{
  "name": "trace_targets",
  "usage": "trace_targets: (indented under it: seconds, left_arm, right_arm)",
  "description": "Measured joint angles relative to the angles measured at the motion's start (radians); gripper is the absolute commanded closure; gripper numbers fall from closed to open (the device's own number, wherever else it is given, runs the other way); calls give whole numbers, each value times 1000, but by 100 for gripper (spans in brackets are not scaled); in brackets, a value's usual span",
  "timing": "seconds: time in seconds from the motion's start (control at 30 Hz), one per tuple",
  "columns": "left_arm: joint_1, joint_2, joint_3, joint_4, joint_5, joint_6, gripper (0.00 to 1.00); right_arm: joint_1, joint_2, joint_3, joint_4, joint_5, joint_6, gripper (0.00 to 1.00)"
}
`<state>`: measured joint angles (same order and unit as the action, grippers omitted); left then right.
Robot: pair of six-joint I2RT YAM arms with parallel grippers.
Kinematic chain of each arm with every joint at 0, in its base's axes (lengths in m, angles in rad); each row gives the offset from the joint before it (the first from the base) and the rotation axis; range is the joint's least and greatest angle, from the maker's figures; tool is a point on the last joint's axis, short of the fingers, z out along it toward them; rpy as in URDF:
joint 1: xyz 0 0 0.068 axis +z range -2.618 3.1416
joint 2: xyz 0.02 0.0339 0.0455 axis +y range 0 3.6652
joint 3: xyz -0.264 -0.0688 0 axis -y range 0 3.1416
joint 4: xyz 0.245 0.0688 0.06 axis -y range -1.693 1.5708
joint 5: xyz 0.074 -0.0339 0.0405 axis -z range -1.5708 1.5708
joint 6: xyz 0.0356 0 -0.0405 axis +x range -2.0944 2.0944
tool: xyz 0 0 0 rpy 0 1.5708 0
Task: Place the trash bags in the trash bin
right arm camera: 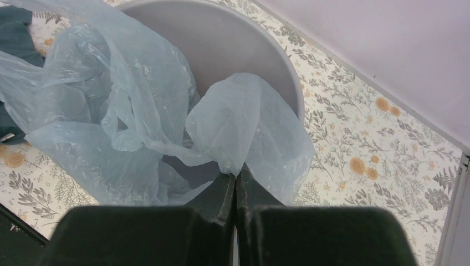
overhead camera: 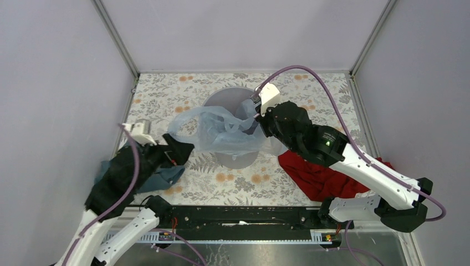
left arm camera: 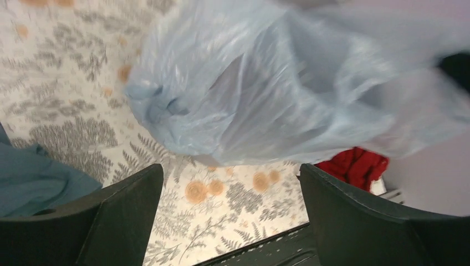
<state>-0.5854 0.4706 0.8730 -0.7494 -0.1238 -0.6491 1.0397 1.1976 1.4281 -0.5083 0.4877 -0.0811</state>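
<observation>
Right wrist view: the right claw (right arm camera: 235, 180) is clenched on a fold of the trash bag (right arm camera: 138, 111). The bag drapes across the rim of the grey trash bin (right arm camera: 233, 44), mostly hanging outside toward the left. The left claw (left arm camera: 230, 170) is released, jaws wide, near the bag's loose end above the floral table (overhead camera: 310, 94).

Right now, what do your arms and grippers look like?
The left arm and right arm are white links with black joint housings, each with a purple cable. The right arm shows a small green light. The left gripper and right gripper each have two matte black fingers.
</observation>
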Motion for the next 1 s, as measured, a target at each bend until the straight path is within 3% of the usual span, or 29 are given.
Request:
trace_targets:
  seconds: [0.13, 0.3, 0.53, 0.6, 0.67, 0.73, 0.87, 1.0]
  left_arm:
    - [0, 1, 204, -85, -45, 48, 1]
    - [1, 183, 413, -84, -80, 150, 1]
    - [1, 393, 373, -48, -51, 239, 1]
    - [1, 430, 371, -50, -63, 249, 2]
    - [2, 444, 371, -46, -84, 249, 4]
    - [5, 454, 371, -39, -98, 248, 8]
    - [11, 476, 372, -24, -116, 237, 23]
    - [26, 517, 373, -19, -132, 235, 48]
  right_arm:
    - [-18, 0, -26, 4, -22, 10, 100]
    - [-27, -7, -31, 6, -43, 17, 100]
    - [-36, -36, -35, 32, -74, 25, 99]
    - [-44, -37, -37, 36, -83, 26, 90]
    - [-56, -37, -42, 40, -88, 29, 88]
    - [-71, -37, -46, 41, -89, 34, 83]
    - [-95, -37, -48, 42, -85, 44, 54]
    - [-103, -37, -48, 42, -66, 50, 55]
